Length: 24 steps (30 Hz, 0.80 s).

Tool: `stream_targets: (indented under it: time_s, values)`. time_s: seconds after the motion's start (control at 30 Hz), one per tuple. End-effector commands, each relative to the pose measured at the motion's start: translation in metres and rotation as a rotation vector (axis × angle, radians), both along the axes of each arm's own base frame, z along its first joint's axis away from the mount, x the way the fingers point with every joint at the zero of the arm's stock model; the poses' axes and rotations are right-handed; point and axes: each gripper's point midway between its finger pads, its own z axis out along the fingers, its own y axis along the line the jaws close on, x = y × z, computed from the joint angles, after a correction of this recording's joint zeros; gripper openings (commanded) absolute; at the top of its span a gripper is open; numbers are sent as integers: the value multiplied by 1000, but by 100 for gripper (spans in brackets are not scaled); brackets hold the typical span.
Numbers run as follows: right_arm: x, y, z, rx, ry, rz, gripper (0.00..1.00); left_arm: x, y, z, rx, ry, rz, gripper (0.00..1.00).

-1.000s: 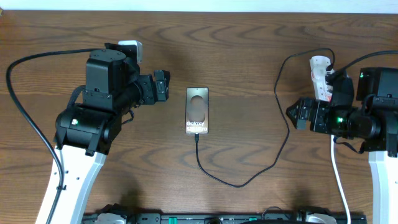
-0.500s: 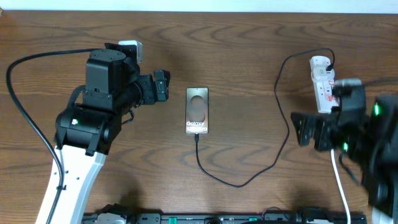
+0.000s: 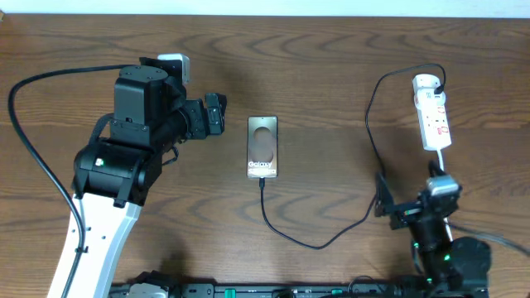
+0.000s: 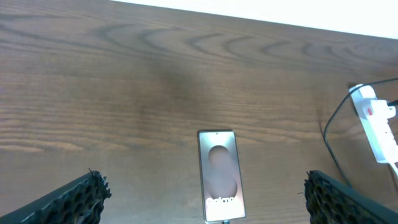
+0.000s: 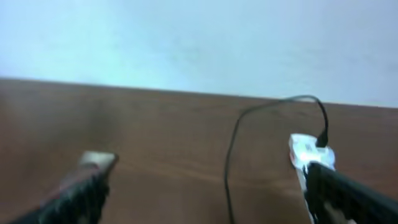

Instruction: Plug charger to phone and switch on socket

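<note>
Phone (image 3: 262,147) lies flat on table (image 3: 331,50), about centre, long axis running far to near. Left gripper (image 3: 220,114) sits left of phone's far end, apart from it, pointing its way. Socket (image 3: 432,112) is far right on table, well apart from phone, also lengthwise far to near. Charger (image 3: 331,240) meets phone's near end, loops toward near edge, swings right, climbs between phone and socket, and arcs into socket's far end. Cord (image 3: 440,159) leaves socket's near end toward right gripper (image 3: 383,201), which is nearer than socket, right of charger's loop.
</note>
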Motion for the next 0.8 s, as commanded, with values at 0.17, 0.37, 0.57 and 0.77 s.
stream_targets:
  time_s: [0.17,0.37,0.57,0.77]
  values:
    - [10,6,-38,25,-59,16,99,0,1,3,2,-7,3,98]
    - [16,4,-65,14,-29,5,99,0,1,2,2,-6,3,98]
    - [16,0,-65,13,-29,-18,99,0,1,3,2,-7,3,98]
    - [16,0,-65,13,-29,-18,99,0,1,2,2,-6,3,98]
